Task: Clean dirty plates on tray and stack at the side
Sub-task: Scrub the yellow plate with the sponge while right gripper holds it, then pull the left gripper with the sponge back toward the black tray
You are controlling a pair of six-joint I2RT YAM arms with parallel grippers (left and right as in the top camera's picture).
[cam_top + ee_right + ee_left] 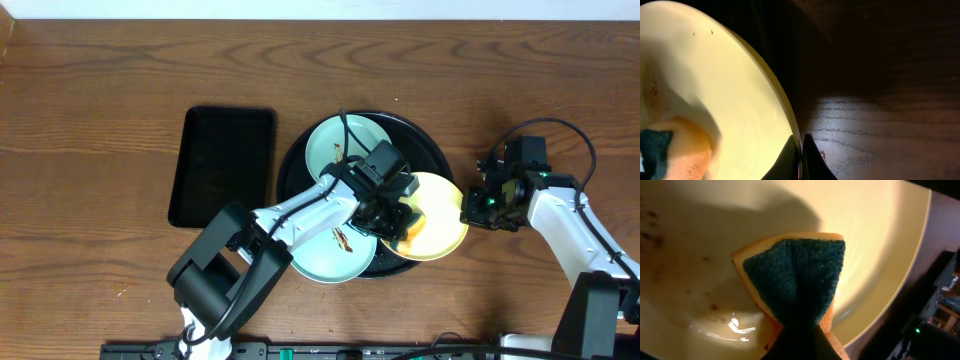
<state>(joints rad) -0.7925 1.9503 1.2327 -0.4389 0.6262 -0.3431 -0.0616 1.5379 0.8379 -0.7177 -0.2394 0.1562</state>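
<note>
The pale yellow plate (440, 205) rests tilted on the right rim of the round black tray (292, 170). My right gripper (472, 205) is shut on its right edge; in the right wrist view the thin rim (790, 120) runs between the two dark fingers (812, 160). My left gripper (392, 215) is shut on an orange sponge with a green scouring face (795, 275), pressed onto the yellow plate (880, 240). Brown specks (655, 232) mark that plate's left part. Two pale aqua plates lie on the tray, one at the back (335, 140) and one at the front (325, 255) with a brown smear.
A smaller rectangular black tray (222, 165) lies on the wooden table (90, 120) left of the round one. The left arm reaches across the front aqua plate. The right arm's cable loops over the table at the far right.
</note>
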